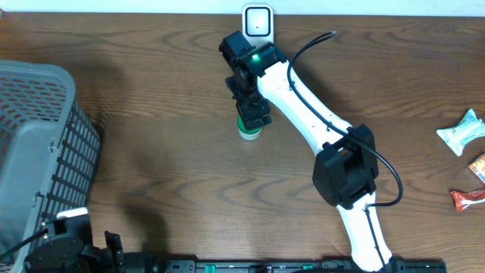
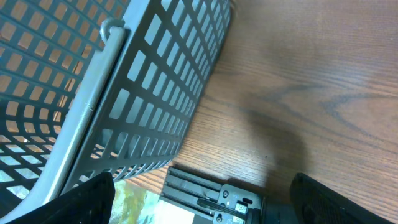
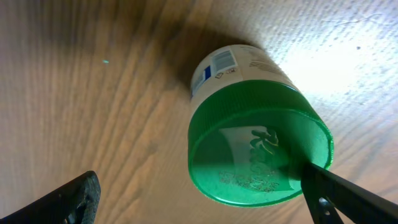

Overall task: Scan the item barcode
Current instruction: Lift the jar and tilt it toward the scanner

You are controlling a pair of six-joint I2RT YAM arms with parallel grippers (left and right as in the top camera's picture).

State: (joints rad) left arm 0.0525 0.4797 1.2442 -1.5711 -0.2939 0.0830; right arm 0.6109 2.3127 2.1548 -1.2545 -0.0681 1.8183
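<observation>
1. Right now we see the right gripper (image 1: 252,114) hanging directly over a green-lidded jar (image 1: 248,130), with the arm reaching in from the near right
2. Right wrist view: the right gripper (image 3: 205,202) has its fingers spread wide. The left finger (image 3: 74,199) is well clear of the jar (image 3: 255,143), and the right finger (image 3: 342,196) overlaps the lid rim in the picture; we cannot tell if it touches. Nothing is pinched
3. The jar stands lid-up on the wooden table (image 1: 151,91), around the middle and a bit towards the far side. Its white body carries a printed label with a blue patch, and we cannot make out a barcode
4. A white scanner (image 1: 258,21) sits at the far edge, just beyond the jar and apart from it
5. The left gripper (image 2: 205,202) is at the near left with its fingers spread and holding nothing, just beside the grey mesh basket (image 2: 155,81)
6. The basket (image 1: 45,136) fills the left edge of the table
7. Three snack packets lie at the right edge: a pale one (image 1: 461,130), an orange one (image 1: 479,167) and a red one (image 1: 466,199)
</observation>
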